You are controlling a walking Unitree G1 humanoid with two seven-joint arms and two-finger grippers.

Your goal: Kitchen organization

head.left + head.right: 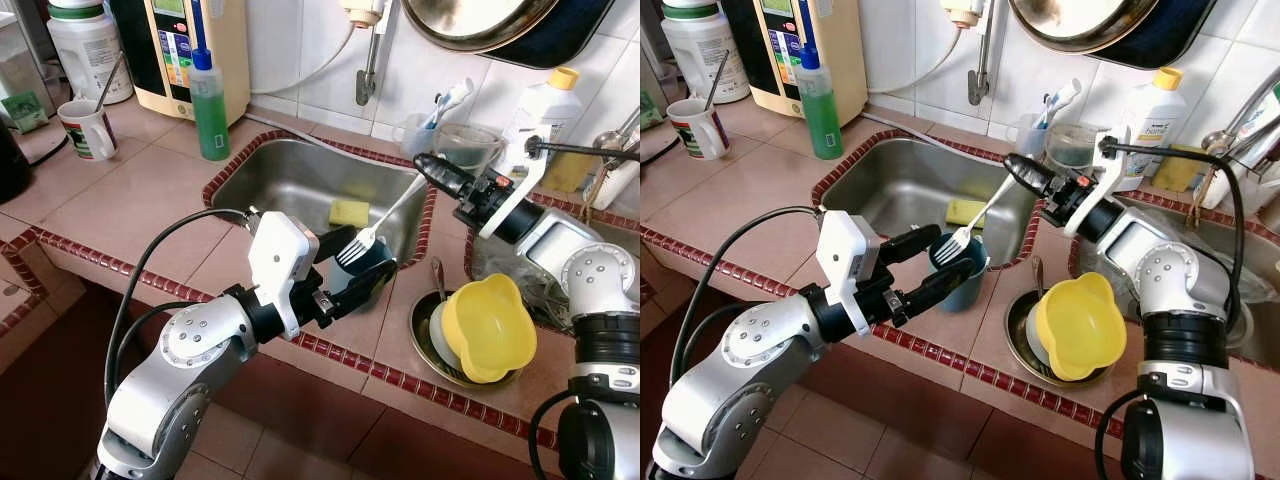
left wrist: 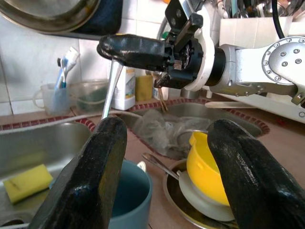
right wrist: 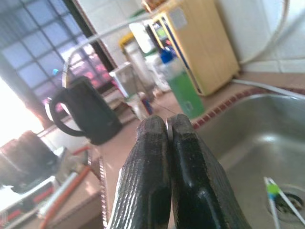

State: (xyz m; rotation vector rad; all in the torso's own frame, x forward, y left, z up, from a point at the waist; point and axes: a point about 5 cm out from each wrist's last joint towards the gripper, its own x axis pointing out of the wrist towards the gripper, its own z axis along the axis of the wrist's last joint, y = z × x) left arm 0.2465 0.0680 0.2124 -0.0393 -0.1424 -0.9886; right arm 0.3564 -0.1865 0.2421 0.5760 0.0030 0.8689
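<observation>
Your right end effector pinches the fork tines-down over the blue cup, which stands below your spread left end effector.

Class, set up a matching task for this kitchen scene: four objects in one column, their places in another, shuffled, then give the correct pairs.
Objects:
1. fork
2. sponge
3. yellow bowl
4. blue cup

Places:
A. inside the sink
B. below the left gripper fingers
C. pinched in the right gripper
D. stacked on dishes right of the sink

Pairs: 1-C, 2-A, 3-D, 4-B
</observation>
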